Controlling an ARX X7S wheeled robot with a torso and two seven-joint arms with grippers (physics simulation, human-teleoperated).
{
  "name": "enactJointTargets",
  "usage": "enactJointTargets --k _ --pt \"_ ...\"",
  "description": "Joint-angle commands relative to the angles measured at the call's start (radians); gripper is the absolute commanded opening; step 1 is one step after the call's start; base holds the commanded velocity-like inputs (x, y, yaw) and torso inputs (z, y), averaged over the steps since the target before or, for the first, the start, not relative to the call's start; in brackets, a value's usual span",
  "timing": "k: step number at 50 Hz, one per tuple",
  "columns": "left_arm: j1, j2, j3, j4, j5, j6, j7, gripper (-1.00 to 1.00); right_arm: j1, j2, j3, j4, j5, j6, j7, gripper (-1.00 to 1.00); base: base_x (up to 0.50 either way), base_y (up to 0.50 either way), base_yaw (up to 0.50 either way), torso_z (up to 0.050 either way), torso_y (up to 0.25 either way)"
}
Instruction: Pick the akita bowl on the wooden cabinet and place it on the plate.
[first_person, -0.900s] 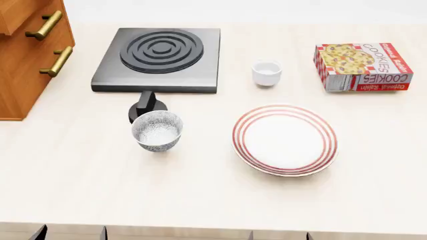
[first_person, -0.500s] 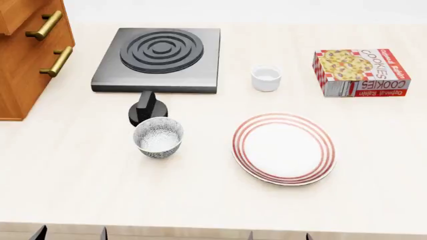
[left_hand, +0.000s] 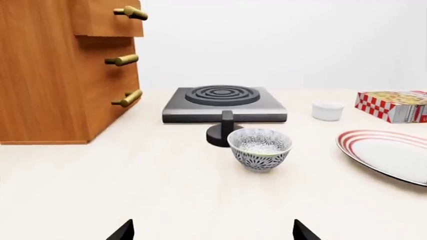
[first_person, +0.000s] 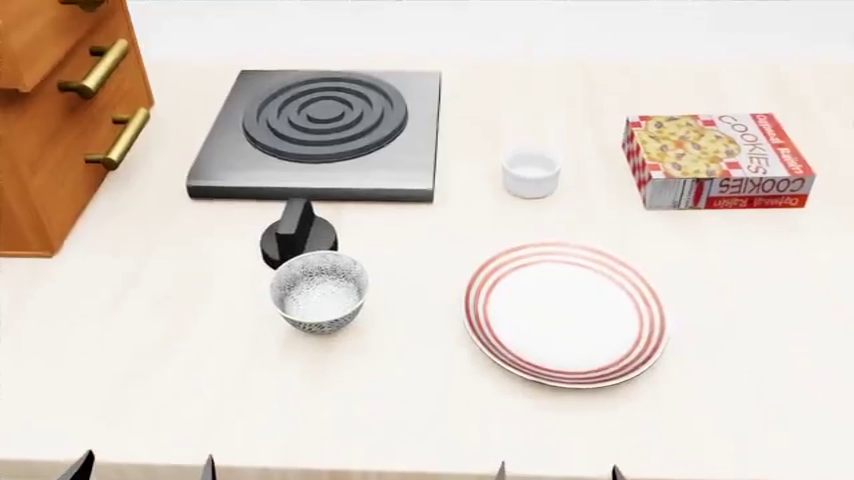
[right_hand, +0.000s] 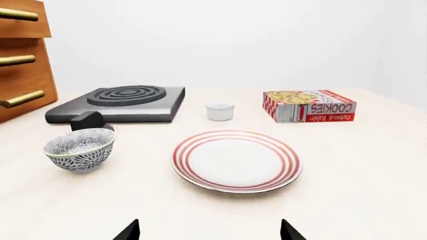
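Two hands show only as dark fingertips at the near edge of the table: the left hand (left_hand: 212, 232) with its tips set wide apart in its own wrist view, and the right hand (right_hand: 209, 231) likewise spread wide, neither touching or holding anything. In the head view both pairs of tips peek up at the bottom edge, left hand (first_person: 144, 465) and right hand (first_person: 557, 470), well short of everything on the pale table (first_person: 400, 410).

Nearest ahead of the left hand stands a patterned bowl (first_person: 319, 291), upright on the table surface, just in front of a black knob (first_person: 296, 236) that sits close behind it. This bowl rests on the table, not on the wooden cabinet (first_person: 60, 120); the cabinet's top lies outside every view, so whether an akita bowl sits up there cannot be told. Ahead of the right hand lies the plate (first_person: 565, 313), flat and bare, beside the bowl but apart from it.

Farther back, the grey stove burner (first_person: 320, 133) sits behind the knob, with the cabinet at the table's left end beside it. A small plain white cup (first_person: 531, 172) stands behind the plate, and a red-checked cookie box (first_person: 717, 160) lies at the far right, apart from the cup.
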Motion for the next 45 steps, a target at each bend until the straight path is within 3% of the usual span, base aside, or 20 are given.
enactJointTargets --k 1,26,33,40,42,45 --pt "-0.002 -0.014 0.017 -0.001 -0.014 0.000 -0.015 1.00 0.001 0.013 -0.015 0.002 0.017 -0.008 0.013 1.00 0.00 0.00 0.00 0.050 0.000" --pt "-0.020 -0.036 0.048 -0.012 -0.004 -0.035 -0.078 1.00 0.004 0.038 -0.033 -0.009 0.080 -0.001 0.031 1.00 0.00 0.00 0.00 0.050 0.000" --pt "-0.012 -0.041 0.087 0.008 0.094 -0.053 -0.148 1.00 -0.029 0.059 -0.058 -0.130 0.077 0.025 0.033 1.00 0.00 0.00 0.00 0.001 0.000" --pt "0.041 -0.049 0.057 0.151 -0.023 0.016 -0.110 1.00 -0.056 0.077 -0.055 -0.296 0.131 0.068 0.034 1.00 0.00 0.00 0.00 0.000 0.000" --pt "0.049 -0.072 0.093 0.204 0.078 0.003 -0.133 1.00 -0.067 0.088 -0.060 -0.352 0.123 0.071 0.038 1.00 0.00 0.00 0.00 0.000 0.000" --pt "0.057 -0.078 0.094 0.253 0.073 -0.004 -0.131 1.00 -0.079 0.102 -0.055 -0.441 0.130 0.096 0.051 1.00 0.00 0.00 0.00 0.000 0.000"
